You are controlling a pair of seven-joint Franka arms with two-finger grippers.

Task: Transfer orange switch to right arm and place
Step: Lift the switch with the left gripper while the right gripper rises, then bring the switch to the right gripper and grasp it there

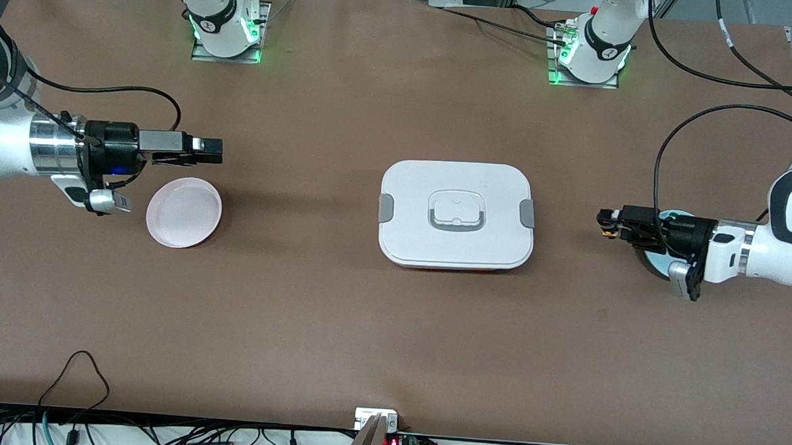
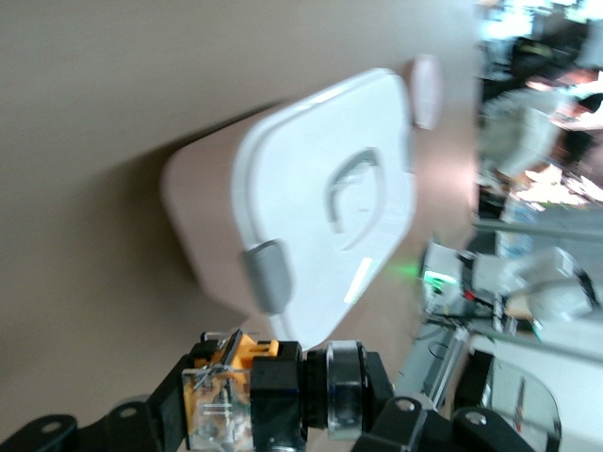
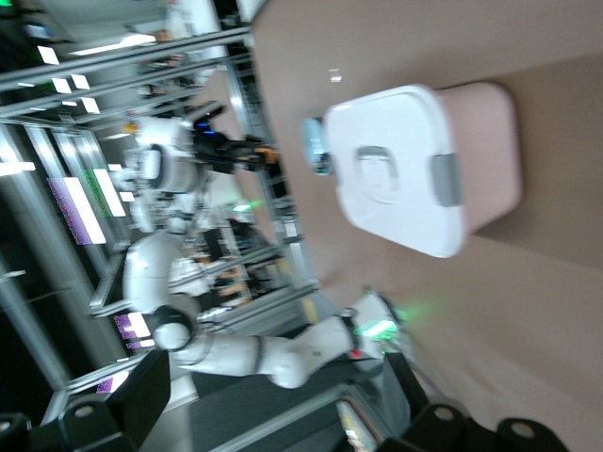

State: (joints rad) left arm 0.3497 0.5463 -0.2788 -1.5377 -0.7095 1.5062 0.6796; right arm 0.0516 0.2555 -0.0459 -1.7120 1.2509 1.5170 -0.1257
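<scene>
So the brown tabletop [image 1: 336, 328] takes up pretty much the whole front view. Biggest thing on it is the white lunch box [image 1: 457, 215], lid on, grey latches at both ends and a grey handle in the middle of the lid, sitting about midway between the two arms. In the left wrist view the box [image 2: 325, 207] shows a pinkish base under the white lid.

Next down in size is the pink plate [image 1: 184, 212], toward the right arm's end of the tabletop and well apart from the box. There's also a light blue plate [image 1: 665, 260] at the left arm's end, mostly covered by the arm above it, so only a bit of its rim shows.

The right arm comes in level from its end of the tabletop, and the right pincer [image 1: 206, 150] hangs in the air just over the plate's farther edge. Its fingers are open with nothing in them, as far as the front view shows.

The left pincer [image 1: 614, 222] is up over the tabletop between the blue plate and the box, pointing toward the box. It's clamped on the orange switch [image 2: 247, 391]: the left wrist view shows the black body, the orange part and a clear block squeezed between the black fingers. In the front view the switch [image 1: 609, 228] is just a tiny orange speck at the fingertips.
</scene>
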